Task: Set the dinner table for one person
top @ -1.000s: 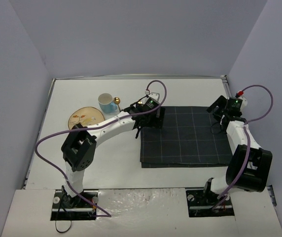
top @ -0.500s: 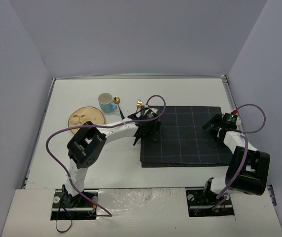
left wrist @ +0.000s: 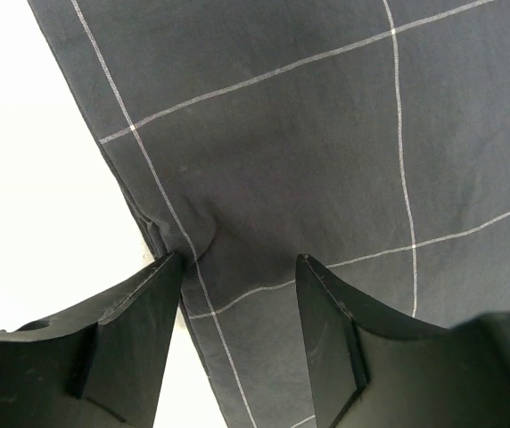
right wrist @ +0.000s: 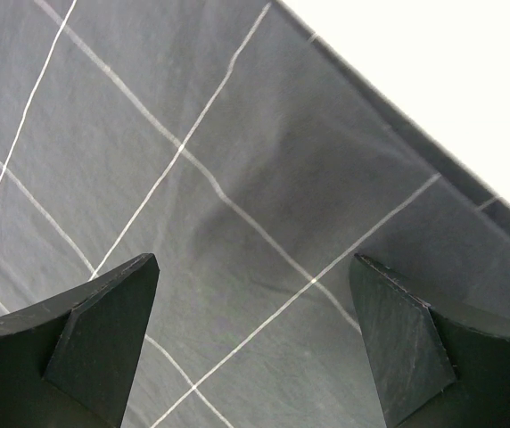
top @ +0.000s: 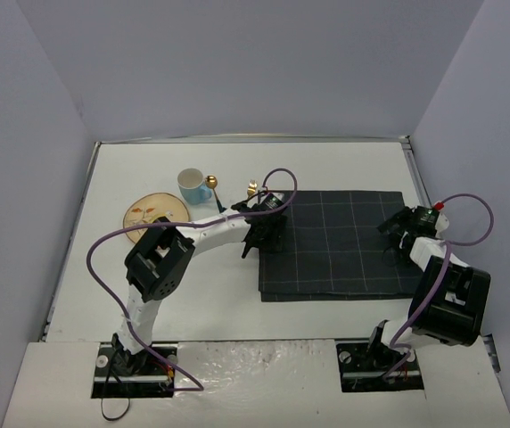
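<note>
The dark navy grid-lined placemat (top: 344, 245) lies flat on the white dinner table (top: 344, 169), right of centre. My left gripper (top: 267, 239) is down on the mat's left edge. In the left wrist view its jaws (left wrist: 239, 260) stand partly apart, with the cloth (left wrist: 308, 134) puckered beside the left finger. My right gripper (top: 398, 234) is on the mat's right edge. Its jaws (right wrist: 255, 260) are wide open, tips resting on the cloth (right wrist: 193, 134), nothing pinched.
A blue-and-white cup (top: 193, 185) and a gold spoon (top: 212, 183) stand at the back left. A round patterned plate (top: 155, 214) lies in front of them. Another gold utensil (top: 252, 188) shows behind the left wrist. Grey walls surround the table.
The left gripper has come down onto the mat's left edge and its jaws have narrowed. The right gripper moved nearer and lower. The mat has slid slightly to the right.
</note>
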